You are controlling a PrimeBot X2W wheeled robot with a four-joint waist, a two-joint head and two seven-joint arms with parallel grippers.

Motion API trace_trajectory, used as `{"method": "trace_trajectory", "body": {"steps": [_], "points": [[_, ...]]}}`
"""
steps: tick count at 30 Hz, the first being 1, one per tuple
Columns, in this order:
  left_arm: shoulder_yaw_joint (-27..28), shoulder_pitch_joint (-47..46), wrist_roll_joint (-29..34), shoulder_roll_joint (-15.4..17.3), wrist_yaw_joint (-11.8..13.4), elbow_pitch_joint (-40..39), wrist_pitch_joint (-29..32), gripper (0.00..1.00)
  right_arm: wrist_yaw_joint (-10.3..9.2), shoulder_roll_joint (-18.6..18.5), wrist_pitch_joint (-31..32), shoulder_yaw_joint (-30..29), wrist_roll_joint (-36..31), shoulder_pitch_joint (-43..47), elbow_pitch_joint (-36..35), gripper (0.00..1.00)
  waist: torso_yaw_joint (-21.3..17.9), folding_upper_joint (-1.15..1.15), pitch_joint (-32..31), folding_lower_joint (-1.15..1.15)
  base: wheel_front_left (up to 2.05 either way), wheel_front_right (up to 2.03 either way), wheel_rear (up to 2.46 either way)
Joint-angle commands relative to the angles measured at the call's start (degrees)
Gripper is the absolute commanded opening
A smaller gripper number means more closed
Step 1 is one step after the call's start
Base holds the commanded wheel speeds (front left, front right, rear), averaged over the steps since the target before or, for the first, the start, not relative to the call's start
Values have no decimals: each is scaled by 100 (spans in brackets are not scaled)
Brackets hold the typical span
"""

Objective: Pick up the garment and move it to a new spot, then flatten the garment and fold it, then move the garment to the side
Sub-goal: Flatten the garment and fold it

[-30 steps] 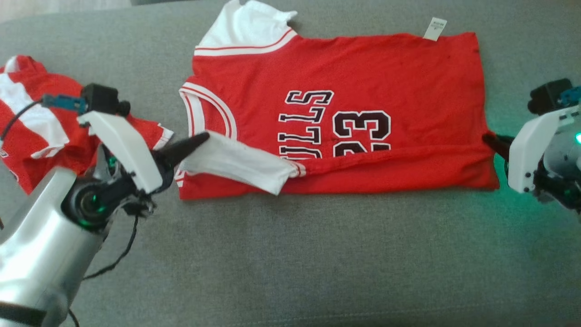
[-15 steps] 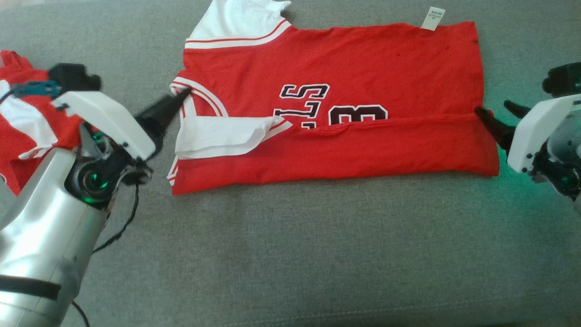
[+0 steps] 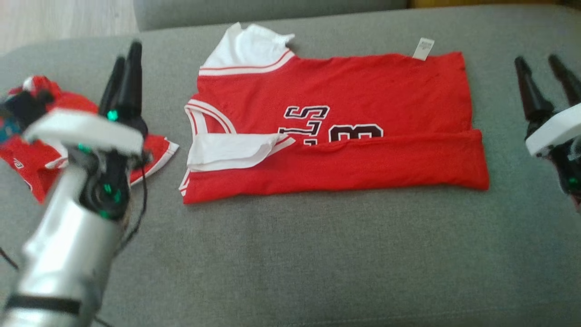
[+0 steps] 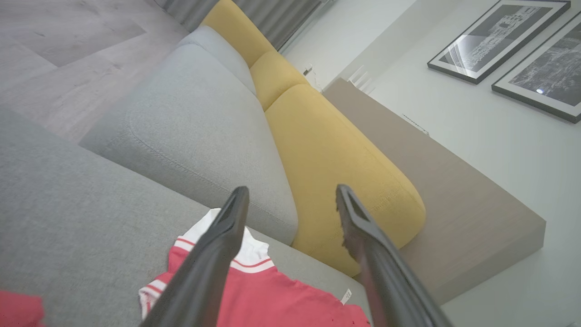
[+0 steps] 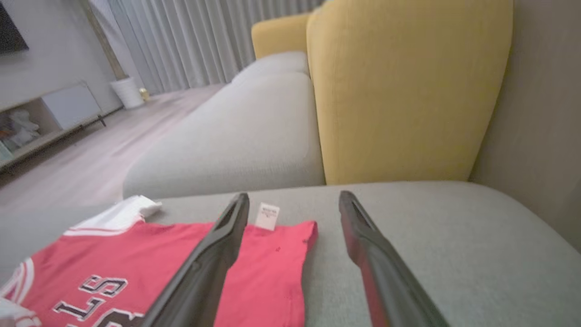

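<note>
- Jersey of red cloth with white sleeves and black lettering [image 3: 336,113] lies flat on the grey fabric sofa seat [image 3: 290,254], its near edge folded over.
- My left gripper [image 3: 127,53] hangs off its collar end, fingers spread, empty.
- My right gripper [image 3: 535,59] is off the hem end, fingers spread, empty.
- Crumpled red-and-white garment [image 3: 154,145] lies beneath my left arm.
</note>
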Motion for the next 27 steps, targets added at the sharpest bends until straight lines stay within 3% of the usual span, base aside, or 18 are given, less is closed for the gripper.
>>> {"method": "trace_trajectory", "body": {"steps": [1, 7, 13, 18, 22, 27], "points": [[256, -30, 93, 142, -29, -197, -92, 100, -5, -82, -74, -221, -209, 63, -220, 100, -12, 0, -106, 0, 0, 0, 0], [613, 883, 898, -138, 122, -684, -322, 100, -5, 477, -77, -2273, -1984, 1450, -1435, 100, -36, 0, -424, 0, 0, 0, 0], [870, 1895, 2895, -631, 405, -1044, -327, 100, -5, 1363, -78, -3781, -3518, 3022, -2538, 100, 24, 0, -689, 0, 0, 0, 0], [1319, 2516, 3732, -1167, 394, -1125, -328, 100, -5, 1954, -78, -4208, -4332, 3903, -3047, 100, -23, 0, -802, 0, 0, 0, 0], [1627, 2706, 4153, -1330, 318, -1080, -328, 100, -5, 2240, -78, -4366, -4517, 4141, -3231, 100, -76, 0, -782, 0, 0, 0, 0], [1777, 2621, 4428, -1408, 185, -912, -329, 100, -5, 2318, -78, -4413, -4526, 4133, -3346, 100, -136, 0, -695, 0, 0, 0, 0]]}}
